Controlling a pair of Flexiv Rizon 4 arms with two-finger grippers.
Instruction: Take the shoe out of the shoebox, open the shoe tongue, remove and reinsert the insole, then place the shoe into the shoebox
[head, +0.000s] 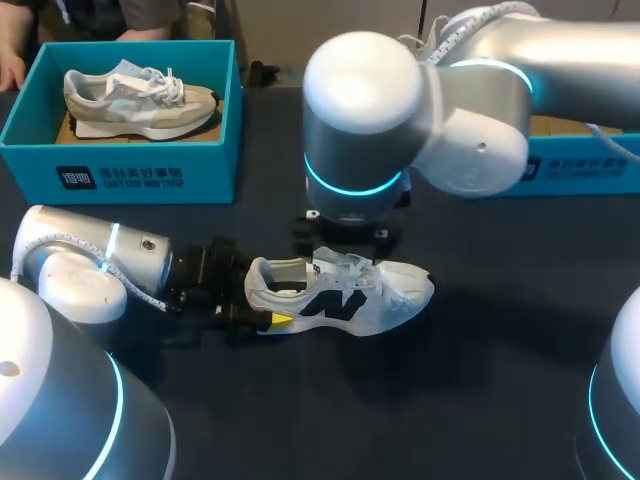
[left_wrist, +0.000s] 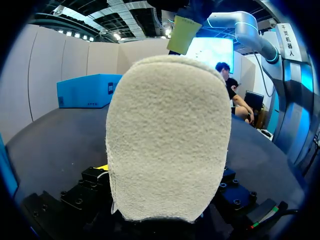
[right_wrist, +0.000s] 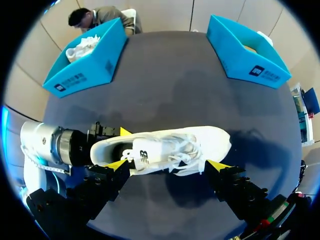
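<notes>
A white shoe (head: 345, 295) with a black side logo lies on the dark table, toe to the right, out of the box. My left gripper (head: 266, 296) is at its heel, one yellow finger (right_wrist: 124, 131) on the far side and one (head: 281, 319) on the near side, shut on the heel. The fuzzy cream heel (left_wrist: 167, 135) fills the left wrist view. My right gripper (right_wrist: 166, 164) hangs open above the shoe, its fingertips (right_wrist: 116, 164) standing wide apart, touching nothing. The laces (right_wrist: 182, 147) lie loose over the tongue.
A blue shoebox (head: 120, 170) at the back left holds a beige shoe (head: 140, 100); a person's hand (head: 12, 70) is at its far left corner. A second blue box (head: 585, 165) stands at the back right, partly behind my right arm (head: 400, 110).
</notes>
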